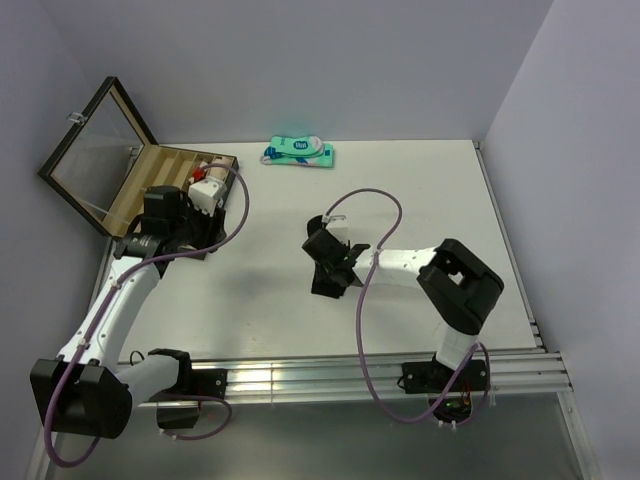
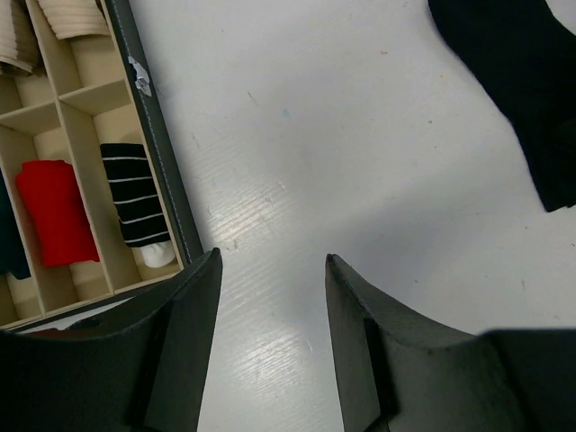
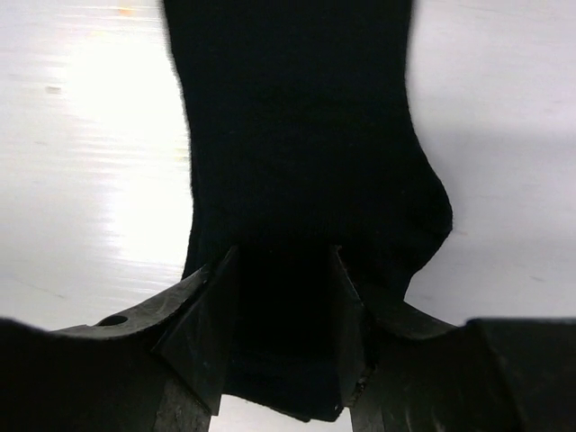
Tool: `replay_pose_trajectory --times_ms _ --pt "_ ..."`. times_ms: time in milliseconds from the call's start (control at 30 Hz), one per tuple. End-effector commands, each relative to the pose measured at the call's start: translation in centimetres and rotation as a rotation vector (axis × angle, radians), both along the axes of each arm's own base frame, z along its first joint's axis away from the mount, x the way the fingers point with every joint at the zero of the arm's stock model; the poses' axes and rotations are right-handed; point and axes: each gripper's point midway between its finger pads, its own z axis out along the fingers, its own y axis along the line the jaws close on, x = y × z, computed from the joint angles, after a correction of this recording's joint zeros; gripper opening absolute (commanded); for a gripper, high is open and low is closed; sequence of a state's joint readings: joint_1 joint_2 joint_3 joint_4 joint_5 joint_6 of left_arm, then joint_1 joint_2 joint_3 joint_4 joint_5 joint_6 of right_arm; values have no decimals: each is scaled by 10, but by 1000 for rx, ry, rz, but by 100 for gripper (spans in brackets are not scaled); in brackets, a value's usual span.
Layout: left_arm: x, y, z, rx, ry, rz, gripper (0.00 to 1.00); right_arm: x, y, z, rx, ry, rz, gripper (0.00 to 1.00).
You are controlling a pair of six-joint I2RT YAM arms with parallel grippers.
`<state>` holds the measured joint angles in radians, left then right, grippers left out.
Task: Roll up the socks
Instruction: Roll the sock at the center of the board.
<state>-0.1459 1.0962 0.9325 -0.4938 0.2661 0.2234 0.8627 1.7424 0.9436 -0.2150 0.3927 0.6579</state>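
A black sock lies flat on the white table's middle, running away from my right gripper. Its near end is bunched between the fingers, which are part open. From above, the right gripper covers most of the dark fabric. Whether a second sock lies with it I cannot tell; no green one shows. My left gripper hangs open over bare table beside the box, nothing between its fingers. A corner of the dark sock shows at the left wrist view's top right.
A compartment box with its glass lid raised stands at the back left. It holds red, striped and beige rolled socks. A teal-and-white packaged pair lies at the table's far edge.
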Motion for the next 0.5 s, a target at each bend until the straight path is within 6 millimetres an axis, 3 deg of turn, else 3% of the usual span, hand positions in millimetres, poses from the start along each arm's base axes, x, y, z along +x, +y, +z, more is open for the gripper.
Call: replay_pose_trajectory --times_ms 0,133,167,367,467 --pt "3 -4 -2 8 -13 -25 54 -32 36 -30 49 118 37 50" --pt "3 -3 -1 21 -16 -26 55 -36 89 -22 171 120 33 50" --pt "3 -3 -2 22 -13 -27 55 -37 94 -26 181 128 6 50" --pt "0 -1 -1 36 -20 -27 54 -37 102 -20 228 86 -50 51" --pt "0 0 0 37 -27 -27 55 -33 106 2 231 33 2 51"
